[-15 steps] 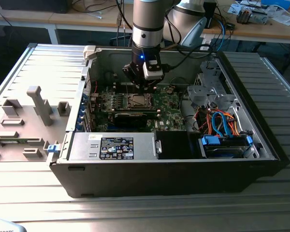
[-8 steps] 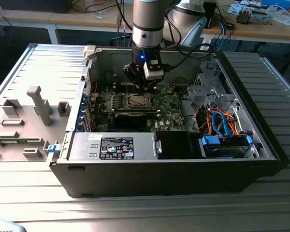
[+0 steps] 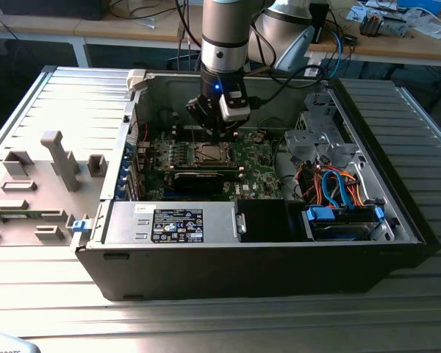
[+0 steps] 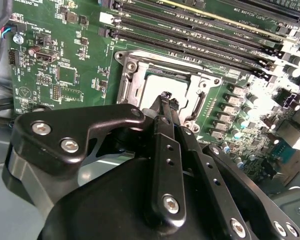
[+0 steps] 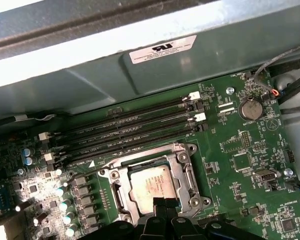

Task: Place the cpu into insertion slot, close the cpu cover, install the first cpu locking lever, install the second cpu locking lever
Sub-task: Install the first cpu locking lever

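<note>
Looking across the open PC case (image 3: 125, 243) on the table (image 3: 426, 309) from the exterior view's left, there's the grey board with upright holders beside the case, then the green motherboard (image 3: 257, 165). The gripper (image 4: 166, 97) hangs right over the insertion slot (image 3: 209, 154) mid-board. The cpu (image 5: 151, 182) already sits in the slot, and the cpu cover (image 5: 186, 172) frames it, apparently down. The jaws look pinched narrow, nothing between them. My guess is we're at the locking levers now, so the next bit needs a careful hook onto a thin lever beside the socket.
</note>
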You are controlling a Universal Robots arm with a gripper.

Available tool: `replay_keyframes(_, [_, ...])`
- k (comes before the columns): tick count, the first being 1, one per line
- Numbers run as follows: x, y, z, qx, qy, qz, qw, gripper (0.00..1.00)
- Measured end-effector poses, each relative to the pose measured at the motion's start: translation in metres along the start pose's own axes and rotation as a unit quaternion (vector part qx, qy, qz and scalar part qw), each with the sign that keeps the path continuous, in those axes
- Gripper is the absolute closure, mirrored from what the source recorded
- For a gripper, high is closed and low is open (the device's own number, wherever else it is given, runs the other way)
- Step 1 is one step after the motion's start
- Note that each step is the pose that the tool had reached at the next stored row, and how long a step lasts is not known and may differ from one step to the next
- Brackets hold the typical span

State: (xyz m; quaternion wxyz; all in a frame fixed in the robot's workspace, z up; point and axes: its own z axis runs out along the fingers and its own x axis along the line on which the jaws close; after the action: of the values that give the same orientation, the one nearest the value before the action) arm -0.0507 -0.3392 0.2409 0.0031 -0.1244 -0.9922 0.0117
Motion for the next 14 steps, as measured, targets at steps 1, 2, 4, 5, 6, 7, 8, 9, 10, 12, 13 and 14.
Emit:
replay_keyframes(1, [0.0, 0.0, 0.0, 0.0, 0.0, -0.002, 1.0, 0.89])
replay_keyframes(2, [0.0, 0.0, 0.0, 0.0, -0.0001, -0.003, 0.99999, 0.89])
replay_keyframes(4, [0.0, 0.0, 0.0, 0.0, -0.0002, -0.008, 0.99997, 0.89])
replay_keyframes(5, [0.0, 0.0, 0.0, 0.0, -0.0002, -0.009, 0.99996, 0.89])
replay_keyframes(6, [0.0, 0.0, 0.0, 0.0, -0.0002, -0.011, 0.99993, 0.89])
replay_keyframes(7, [0.0, 0.0, 0.0, 0.0, -0.0003, -0.013, 0.99992, 0.89])
replay_keyframes(8, [0.0, 0.0, 0.0, 0.0, -0.0003, -0.014, 0.9999, 0.89])
replay_keyframes(9, [0.0, 0.0, 0.0, 0.0, -0.0004, -0.017, 0.99985, 0.89])
replay_keyframes(10, [0.0, 0.0, 0.0, 0.0, -0.0004, -0.02, 0.9998, 0.89])
replay_keyframes(12, [0.0, 0.0, 0.0, 0.0001, -0.0006, -0.024, 0.99971, 0.89])
replay_keyframes(13, [0.0, 0.0, 0.0, 0.0001, -0.0006, -0.025, 0.99968, 0.89])
replay_keyframes(14, [0.0, 0.0, 0.0, 0.0001, -0.0006, -0.026, 0.99965, 0.89])
